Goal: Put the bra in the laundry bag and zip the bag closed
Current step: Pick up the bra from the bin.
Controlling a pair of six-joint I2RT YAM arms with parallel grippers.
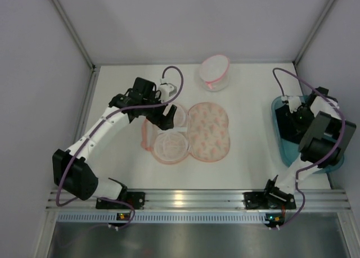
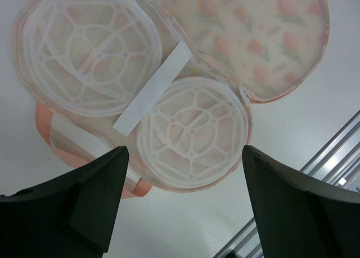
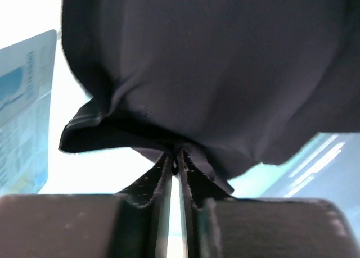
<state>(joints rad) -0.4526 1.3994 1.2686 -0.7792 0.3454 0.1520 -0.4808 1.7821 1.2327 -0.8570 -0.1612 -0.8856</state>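
Observation:
The laundry bag lies unzipped and spread flat at the middle of the table, its speckled half on the right and its half with two white plastic cages on the left. In the left wrist view the bag fills the upper part. My left gripper hovers over the cage half, open and empty. My right gripper is down in the teal tub, shut on a fold of the black bra. The bra shows as a dark mass in the tub.
The teal plastic tub stands at the right edge of the table. A small plain white pouch with a pink rim sits at the back centre. A metal rail runs along the table's near edge. Walls enclose the left, back and right.

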